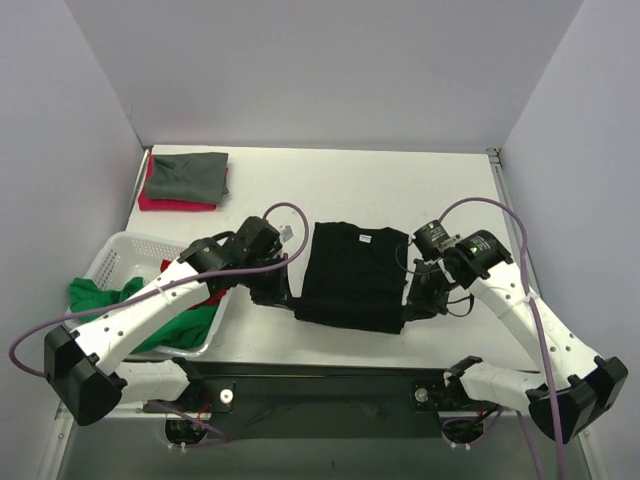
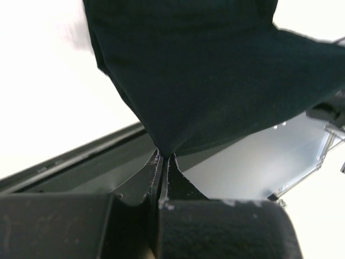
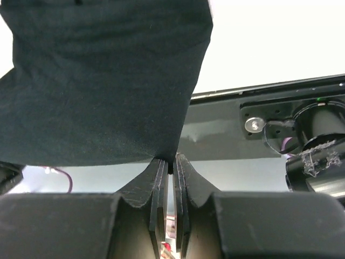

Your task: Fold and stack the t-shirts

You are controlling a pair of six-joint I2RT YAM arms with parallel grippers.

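We see a black t-shirt (image 1: pixel 352 275), a grey-green tee (image 1: pixel 192 172), a pink-red tee (image 1: pixel 168 204), a green tee (image 1: pixel 92 293) and a white perforated basket (image 1: pixel 120 245)

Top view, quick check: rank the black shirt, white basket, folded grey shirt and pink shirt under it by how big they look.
1. White basket and black shirt: about alike, and the left arm hides part of the basket, so unranked.
2. Folded grey shirt.
3. Pink shirt: only its edges show beneath the grey one.
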